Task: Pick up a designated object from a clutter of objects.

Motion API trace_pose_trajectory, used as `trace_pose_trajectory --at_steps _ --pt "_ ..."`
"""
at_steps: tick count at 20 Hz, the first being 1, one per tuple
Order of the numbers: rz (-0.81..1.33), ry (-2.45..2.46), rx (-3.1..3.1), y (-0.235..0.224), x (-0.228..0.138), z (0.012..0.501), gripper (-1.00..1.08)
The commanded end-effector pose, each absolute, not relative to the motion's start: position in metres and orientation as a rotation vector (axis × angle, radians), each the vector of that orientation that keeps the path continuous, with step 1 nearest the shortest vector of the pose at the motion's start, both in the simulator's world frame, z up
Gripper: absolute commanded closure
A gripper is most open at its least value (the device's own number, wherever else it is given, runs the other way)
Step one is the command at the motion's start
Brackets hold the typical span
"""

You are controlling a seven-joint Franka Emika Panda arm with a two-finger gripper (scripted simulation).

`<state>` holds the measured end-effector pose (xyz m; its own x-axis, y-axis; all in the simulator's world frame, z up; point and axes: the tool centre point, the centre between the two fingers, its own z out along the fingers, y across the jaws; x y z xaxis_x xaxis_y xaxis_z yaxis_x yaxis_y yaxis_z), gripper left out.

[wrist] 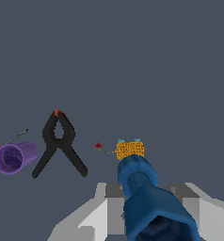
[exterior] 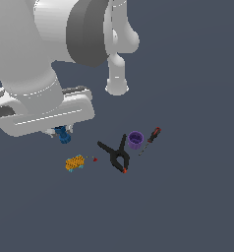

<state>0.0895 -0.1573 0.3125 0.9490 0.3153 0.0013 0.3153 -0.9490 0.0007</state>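
Observation:
The blue piece [exterior: 64,135] hangs just under my gripper's white hand in the exterior view, lifted off the grey floor. In the wrist view the blue piece [wrist: 149,197] fills the space between my grey fingers [wrist: 102,212], which are closed on it; my gripper [wrist: 147,221] holds it above the clutter. Below lie the orange-yellow block [exterior: 74,163], the black spring clamp [exterior: 116,154], the purple cup [exterior: 135,140] and the red-handled screwdriver [exterior: 151,139]. My fingertips show just below the hand in the exterior view.
A tiny red marker [exterior: 95,159] sits between the block and the clamp; it also shows in the wrist view [wrist: 98,146]. The arm's white body [exterior: 35,59] fills the exterior view's upper left. The grey floor [exterior: 188,206] extends around the clutter.

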Motion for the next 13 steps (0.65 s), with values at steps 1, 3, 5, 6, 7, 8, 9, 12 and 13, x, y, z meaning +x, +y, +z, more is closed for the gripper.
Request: trace_pose_trajectory --at_steps 1,3,5,6,7,8,9,12,13 --pt "0.000 0.502 3.101 -0.158 0.088 0.331 1.08" --pt "0.000 0.502 3.101 -0.158 0.087 0.343 1.08" --pt "0.000 0.502 3.101 -0.158 0.087 0.352 1.08" --pt "0.000 0.502 3.101 -0.158 0.087 0.356 1.08" --pt "0.000 0.502 3.101 -0.158 0.087 0.359 1.08" --pt "0.000 0.502 3.101 -0.159 0.087 0.361 1.08" --pt "0.000 0.502 3.101 -0.159 0.087 0.363 1.08" --pt "0.000 0.502 3.101 -0.159 0.087 0.365 1.08" --pt "0.000 0.502 3.101 -0.159 0.087 0.365 1.08"
